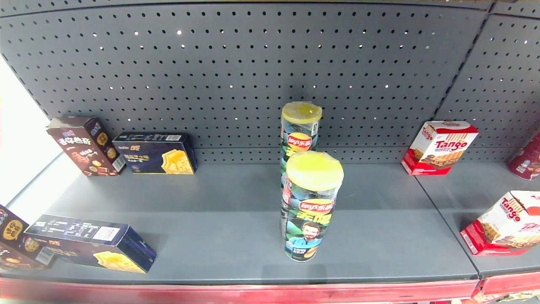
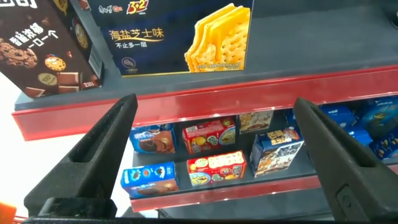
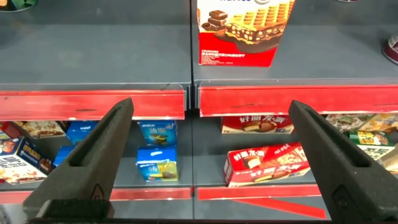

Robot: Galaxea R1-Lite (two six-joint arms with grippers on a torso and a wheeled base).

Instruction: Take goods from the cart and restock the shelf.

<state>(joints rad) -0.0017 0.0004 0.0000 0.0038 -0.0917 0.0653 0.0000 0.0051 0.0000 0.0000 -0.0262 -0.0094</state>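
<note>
I find both pincers released, with nothing between their fingers. The left pincer (image 2: 214,102) and right pincer (image 3: 211,104) sit lower than the front chip can (image 1: 312,207), facing the red front edge of the shelf (image 1: 219,219). That can stands upright near the edge. Left of it lies a blue cracker box (image 1: 90,242), and right of it a tilted wafer box (image 1: 502,230). Just behind it stands a second chip can (image 1: 300,126), upright. Farther back to its left are another cracker box (image 1: 156,153) and a brown cookie box (image 1: 84,145). Back to its right is another wafer box (image 1: 441,147).
</note>
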